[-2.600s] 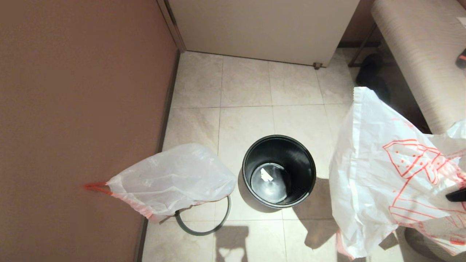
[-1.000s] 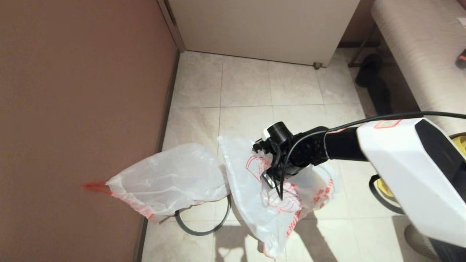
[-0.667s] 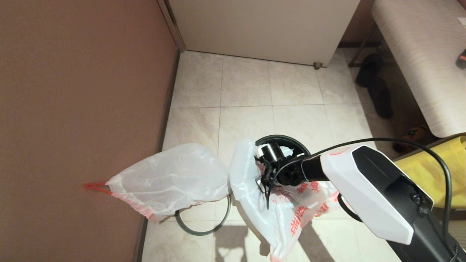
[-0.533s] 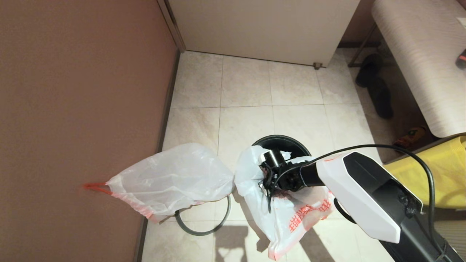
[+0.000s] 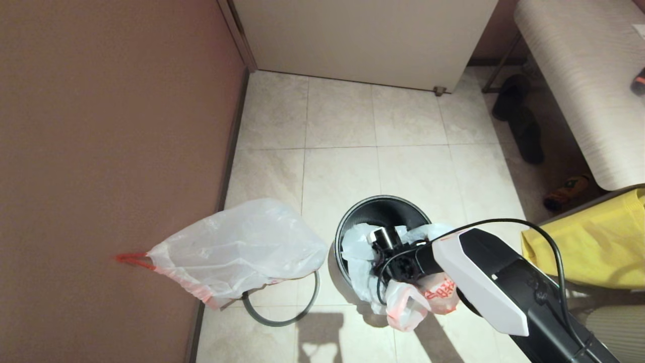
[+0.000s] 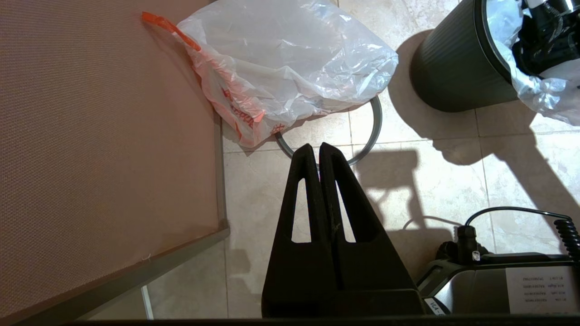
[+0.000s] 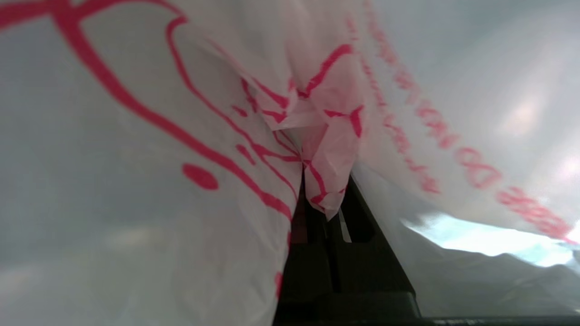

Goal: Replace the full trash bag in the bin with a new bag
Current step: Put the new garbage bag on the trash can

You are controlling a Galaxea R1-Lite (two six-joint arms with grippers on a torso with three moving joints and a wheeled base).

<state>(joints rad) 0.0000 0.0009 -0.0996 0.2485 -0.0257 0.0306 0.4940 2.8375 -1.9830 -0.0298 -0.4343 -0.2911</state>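
Note:
The black bin (image 5: pixel 381 201) stands on the tiled floor. My right arm (image 5: pixel 484 282) reaches down into it. The new bag (image 5: pixel 403 302), white with red-orange print, is stuffed into the bin's mouth and hangs over its near rim. In the right wrist view my right gripper (image 7: pixel 325 194) is shut on a fold of the new bag (image 7: pixel 136 136), which hides the fingertips. The full trash bag (image 5: pixel 242 247) lies against the brown wall, left of the bin, on the grey rim ring (image 5: pixel 282 315). My left gripper (image 6: pixel 316 147) hangs shut and empty above the ring (image 6: pixel 376 127).
A brown wall (image 5: pixel 101 151) closes the left side and a white door (image 5: pixel 363 35) the far side. A yellow fabric bag (image 5: pixel 594 242), a bench (image 5: pixel 579 75) and dark shoes (image 5: pixel 519 121) are on the right. The robot's base (image 6: pixel 498 280) is near the left gripper.
My right arm has swung in from the right with the new bag and lowered it into the bin. The bag's bulk is now inside, part over the rim. The left arm has not moved.

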